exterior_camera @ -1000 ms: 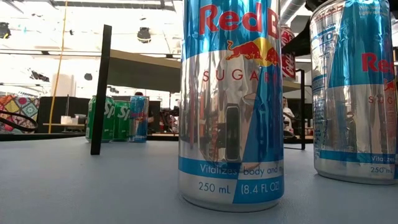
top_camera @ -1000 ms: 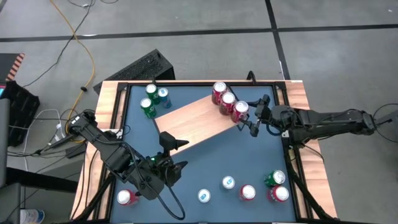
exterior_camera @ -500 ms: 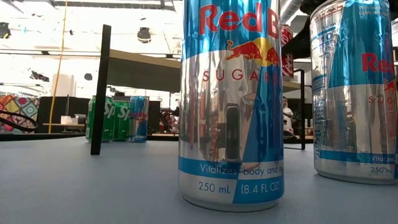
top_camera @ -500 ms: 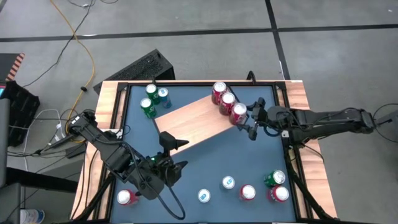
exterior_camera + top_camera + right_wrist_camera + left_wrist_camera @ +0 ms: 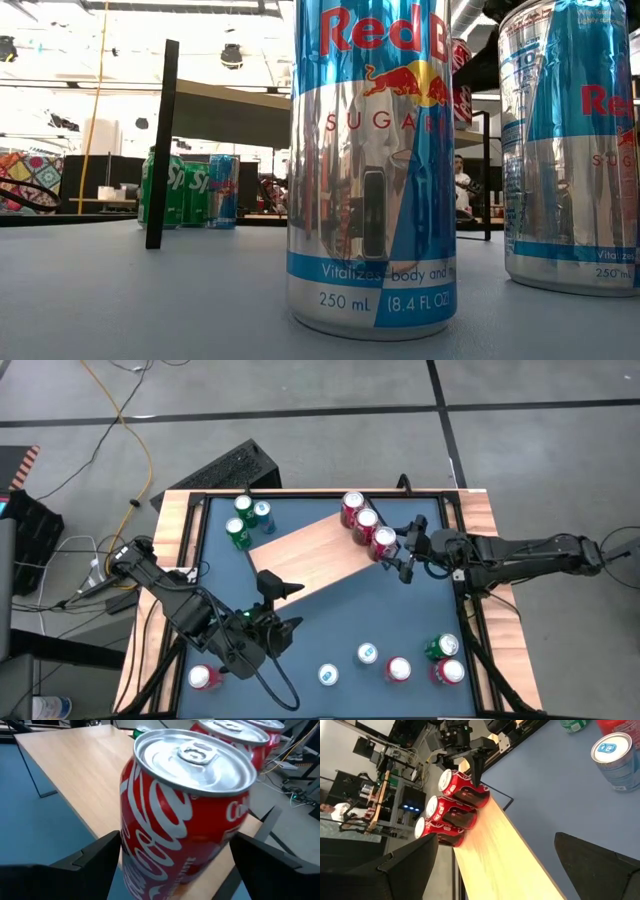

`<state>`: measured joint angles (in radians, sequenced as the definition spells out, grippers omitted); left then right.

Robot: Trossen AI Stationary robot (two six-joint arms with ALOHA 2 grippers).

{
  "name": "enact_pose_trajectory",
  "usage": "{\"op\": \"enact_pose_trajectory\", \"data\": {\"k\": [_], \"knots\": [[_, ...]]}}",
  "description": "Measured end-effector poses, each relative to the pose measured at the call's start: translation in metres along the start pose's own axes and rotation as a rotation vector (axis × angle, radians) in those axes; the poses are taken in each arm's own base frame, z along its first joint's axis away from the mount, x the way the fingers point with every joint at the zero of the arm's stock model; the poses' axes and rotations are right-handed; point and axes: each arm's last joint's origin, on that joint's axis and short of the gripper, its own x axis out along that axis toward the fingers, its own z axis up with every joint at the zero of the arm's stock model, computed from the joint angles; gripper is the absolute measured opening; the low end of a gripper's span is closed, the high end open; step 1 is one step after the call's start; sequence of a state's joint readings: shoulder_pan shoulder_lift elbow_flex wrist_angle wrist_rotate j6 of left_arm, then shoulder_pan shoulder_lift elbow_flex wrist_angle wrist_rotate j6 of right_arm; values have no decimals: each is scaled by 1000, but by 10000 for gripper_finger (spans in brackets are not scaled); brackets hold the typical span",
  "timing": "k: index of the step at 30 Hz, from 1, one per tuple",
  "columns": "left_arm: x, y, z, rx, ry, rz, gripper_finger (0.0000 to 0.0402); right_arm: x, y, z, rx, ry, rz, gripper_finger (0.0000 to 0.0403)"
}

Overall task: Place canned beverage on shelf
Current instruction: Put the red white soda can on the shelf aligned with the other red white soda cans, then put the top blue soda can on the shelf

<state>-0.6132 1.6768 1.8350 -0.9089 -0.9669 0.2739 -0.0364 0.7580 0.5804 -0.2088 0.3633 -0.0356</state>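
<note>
Dark blue tabletop (image 5: 330,610), wood-edged, on grey floor. Light wood shelf (image 5: 310,560) diagonal, three red cola cans (image 5: 384,538) at its end. Right gripper (image 5: 397,555) fingers apart, flanking nearest can. Left gripper (image 5: 284,608) fingers apart, empty.

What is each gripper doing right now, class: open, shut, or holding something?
Left gripper: open, holding nothing, near the shelf.
Right gripper: open, fingers either side of the red can on the shelf, not clamped.
</note>
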Motion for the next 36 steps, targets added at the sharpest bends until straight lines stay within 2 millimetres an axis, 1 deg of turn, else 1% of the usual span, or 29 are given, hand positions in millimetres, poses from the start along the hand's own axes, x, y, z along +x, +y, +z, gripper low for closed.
{"op": "enact_pose_trajectory", "data": {"k": [14,23,29,32,36], "knots": [[0,0,0,4,1,-3,386,-19,-7,1,25,-43,-3,360],[0,0,-1,5,5,-3,386,-19,-8,-3,18,1,-10,360],[0,-1,-2,1,15,-5,386,-27,-12,-3,36,-16,-16,358],[0,-1,-2,-1,16,-6,386,-31,-13,-6,50,-3,-16,352],[0,-1,-3,-6,17,-6,386,-36,-15,-10,69,22,-17,329]]}}
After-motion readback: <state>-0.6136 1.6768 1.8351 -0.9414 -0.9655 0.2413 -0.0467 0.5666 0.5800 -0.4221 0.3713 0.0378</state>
